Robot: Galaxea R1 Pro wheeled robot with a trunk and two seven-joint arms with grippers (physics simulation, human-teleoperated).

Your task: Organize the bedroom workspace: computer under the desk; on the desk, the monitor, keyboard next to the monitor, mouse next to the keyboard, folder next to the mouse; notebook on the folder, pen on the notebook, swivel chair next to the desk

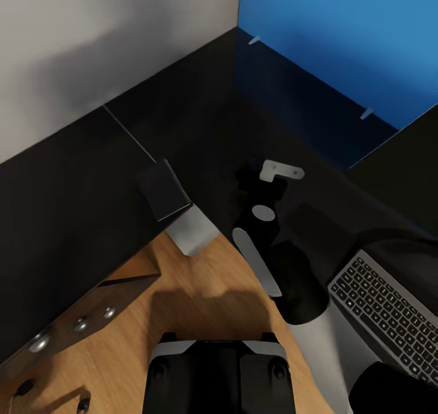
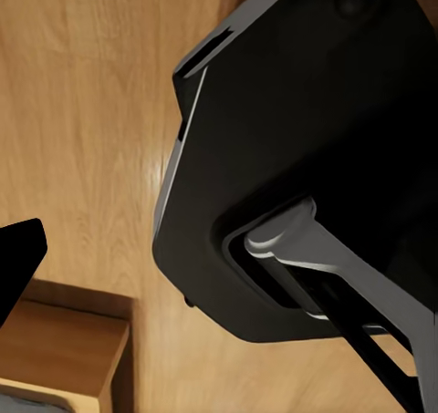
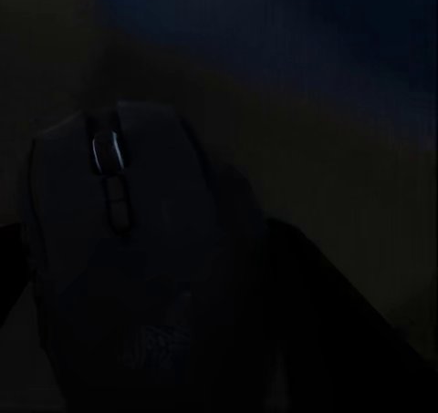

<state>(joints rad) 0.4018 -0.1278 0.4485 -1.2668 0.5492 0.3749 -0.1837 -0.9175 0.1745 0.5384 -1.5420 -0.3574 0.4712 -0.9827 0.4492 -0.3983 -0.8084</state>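
Head view: the desk spans nine to two o'clock; the keyboard lies at four, beside the right arm.

Left wrist view: floor and robot body; pincer state untold.

Right wrist view: the mouse, small, light, rigid and slick, sits very close; best pinched across its flanks. Whether it is held, I cannot tell.

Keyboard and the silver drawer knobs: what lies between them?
Head view: wood floor and the robot's black right arm lie between the keyboard and the drawer knobs.
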